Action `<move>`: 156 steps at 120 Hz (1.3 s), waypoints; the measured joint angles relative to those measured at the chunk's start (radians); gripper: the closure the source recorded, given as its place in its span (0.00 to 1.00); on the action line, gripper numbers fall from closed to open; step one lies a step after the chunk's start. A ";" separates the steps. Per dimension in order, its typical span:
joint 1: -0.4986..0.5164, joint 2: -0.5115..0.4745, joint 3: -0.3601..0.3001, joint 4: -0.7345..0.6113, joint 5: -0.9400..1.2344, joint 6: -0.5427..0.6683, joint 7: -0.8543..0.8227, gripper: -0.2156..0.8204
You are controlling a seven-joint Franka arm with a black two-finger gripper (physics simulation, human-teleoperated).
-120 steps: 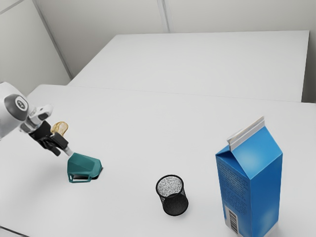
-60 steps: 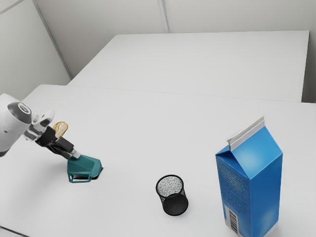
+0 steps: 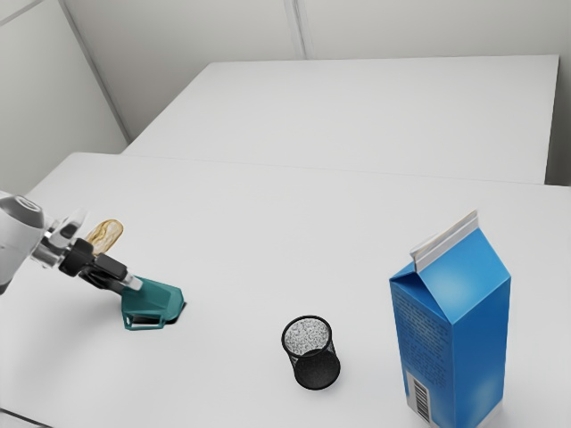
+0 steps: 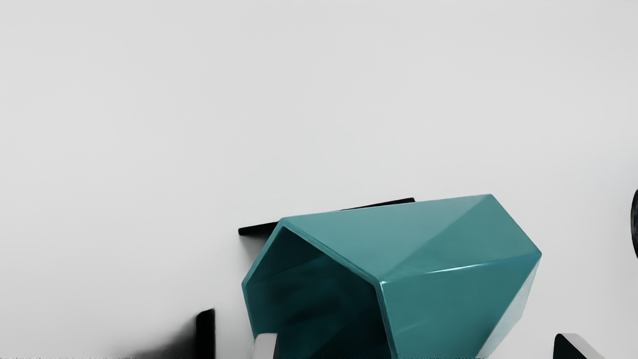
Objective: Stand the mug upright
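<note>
The teal mug [image 3: 161,298] lies on its side on the white table [image 3: 232,241], low in the left part of the exterior view. It is not standing up. Its long way runs roughly from left to right there. The open end faces the left edge, the bottom end points toward the black mesh cup [image 3: 311,352], and the handle [image 3: 144,322] is on the side toward the bottom of the frame. The black two-finger gripper [image 3: 134,283] is at the mug's upper left. In the wrist view the fingers are wide apart. One fingertip [image 4: 265,346] is right by the mug's mouth, and the other fingertip [image 4: 575,346] is out past the bottom end, with a gap. So the gripper has hold of nothing, and the gap between its fingers runs mostly along the mug's long way. I can't tell if the near fingertip touches the rim. The one arm [image 3: 16,234] comes in low from the left edge, and its hand slants down to the right. To stand the mug up, I think the gripper needs a good hold, then a turn that brings the mouth up and the bottom down. A loose hold could let it roll.
</note>
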State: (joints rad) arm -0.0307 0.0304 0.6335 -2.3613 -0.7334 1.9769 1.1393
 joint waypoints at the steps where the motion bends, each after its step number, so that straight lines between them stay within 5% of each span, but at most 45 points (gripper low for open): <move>1: 0.001 0.001 0.000 0.000 -0.003 -0.002 0.001 0.21; 81: 0.023 0.067 0.002 0.007 -0.156 -0.162 0.043 0.22; 156: 0.028 0.099 0.002 0.006 -0.175 -0.186 0.058 0.65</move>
State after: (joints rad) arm -0.0023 0.1298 0.6351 -2.3557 -0.9087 1.7911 1.1978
